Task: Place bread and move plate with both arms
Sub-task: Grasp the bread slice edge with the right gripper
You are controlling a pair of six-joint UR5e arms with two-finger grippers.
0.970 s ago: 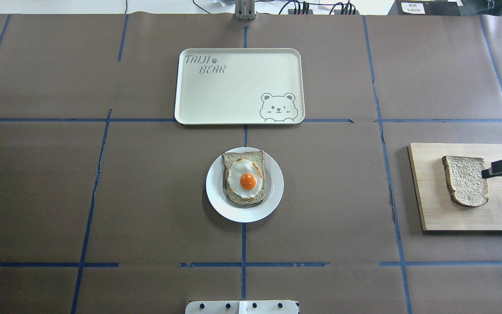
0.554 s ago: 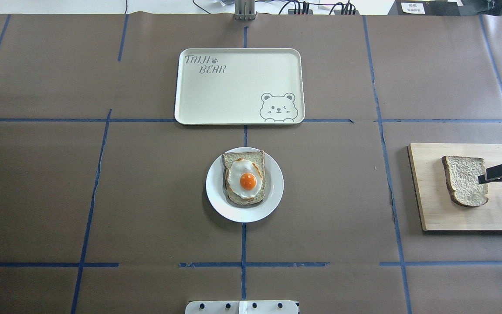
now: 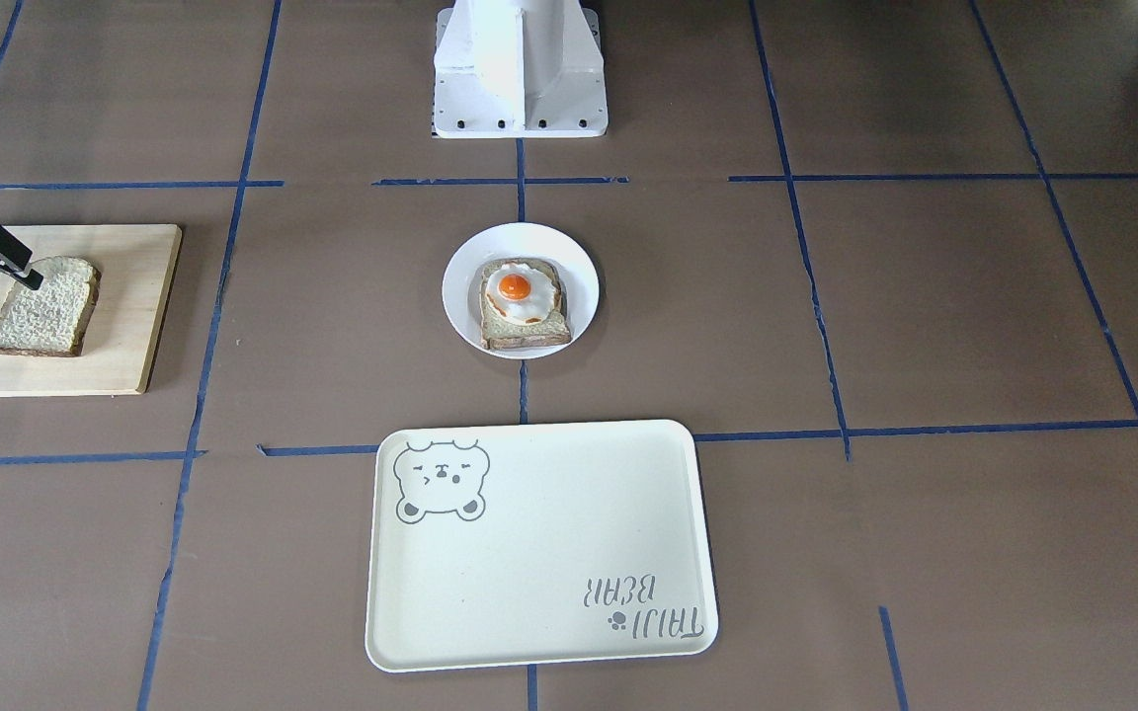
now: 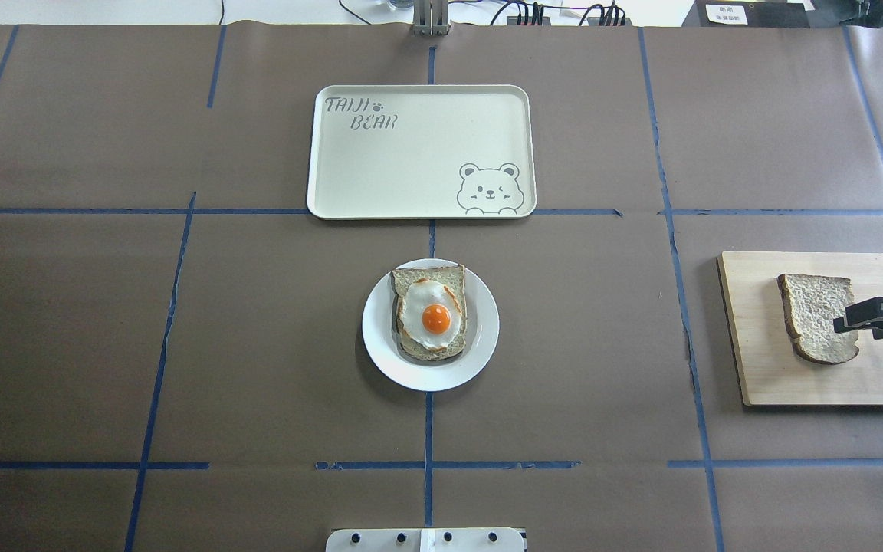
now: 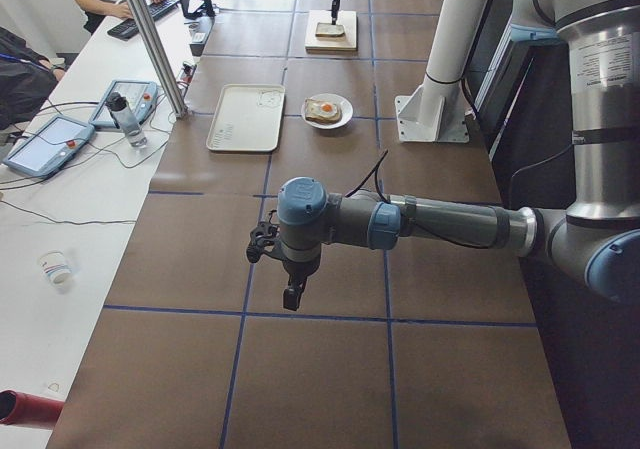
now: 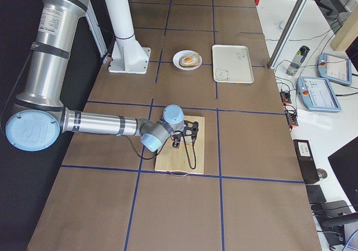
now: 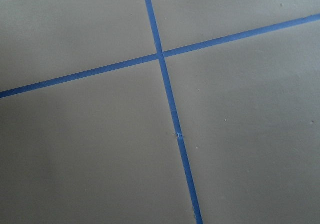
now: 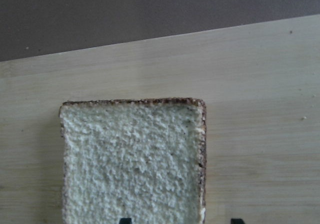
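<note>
Bread [image 4: 817, 318] lies flat on wood board [image 4: 763, 368] at table's right end. Right tool [image 4: 859, 322] has slid in over its outer crust vs a sec ago, jaws wide, straddling that edge; grasp prob. next. Left tool [image 5: 290, 284]: empty, still above bare table; open or shut, can't tell. Plate [image 4: 480, 345] w/ egg toast [image 4: 430, 314] mid-table, room all round; tray [image 4: 411, 169] beyond.

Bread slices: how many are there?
2. One plain bread slice lies on the wooden board by the right gripper; one toasted slice lies under a fried egg on the white plate. None seems hidden.
</note>
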